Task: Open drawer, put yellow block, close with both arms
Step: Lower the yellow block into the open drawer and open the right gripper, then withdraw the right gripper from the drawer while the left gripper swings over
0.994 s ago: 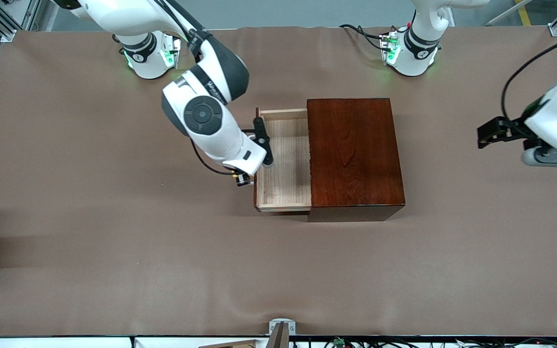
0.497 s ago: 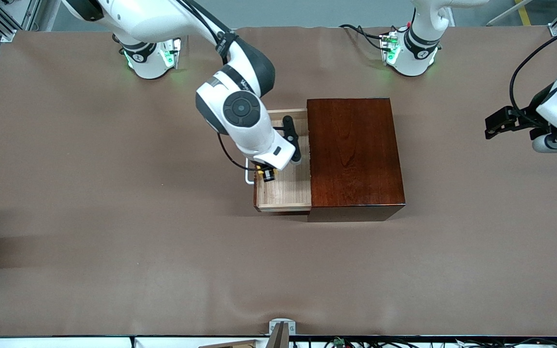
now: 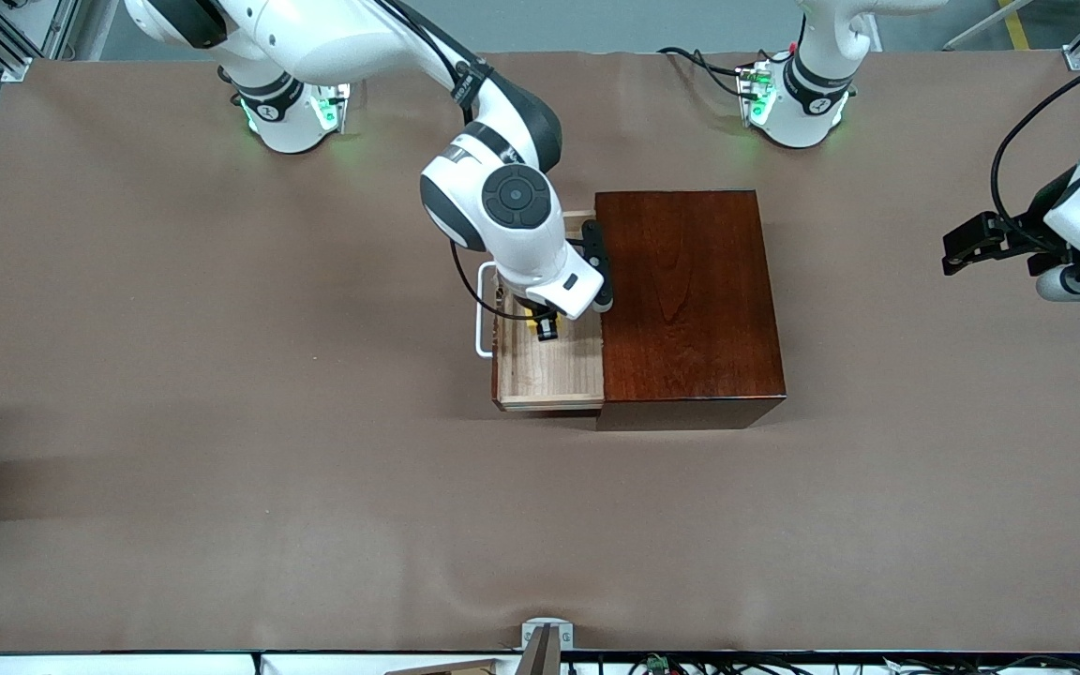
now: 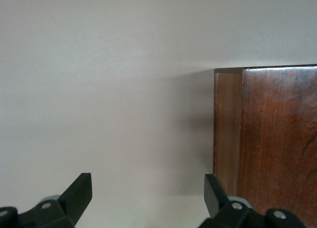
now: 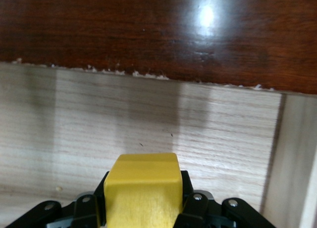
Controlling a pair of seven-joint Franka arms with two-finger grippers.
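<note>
The drawer [image 3: 549, 375] stands pulled out of the dark reddish-brown box [image 3: 690, 300] toward the right arm's end of the table, its white handle [image 3: 481, 319] partly under the arm. My right gripper [image 3: 546, 328] hangs over the drawer's light wood floor [image 5: 148, 119], close to the box's edge [image 5: 148, 30], and is shut on the yellow block [image 5: 143, 193]. In the front view only a sliver of the yellow block [image 3: 534, 324] shows beneath the wrist. My left gripper [image 3: 960, 249] hovers open over bare table at the left arm's end, with the box's corner [image 4: 277, 139] beside its fingertips [image 4: 79, 188].
The brown table cover [image 3: 221, 422] spreads wide around the box. Both green-lit arm bases [image 3: 292, 108] stand along the edge farthest from the front camera. A small metal bracket [image 3: 547, 637] sits at the nearest table edge.
My right arm has carried the yellow block from the drawer's handle end in over the drawer floor, toward the box. My left gripper has shifted slightly.
</note>
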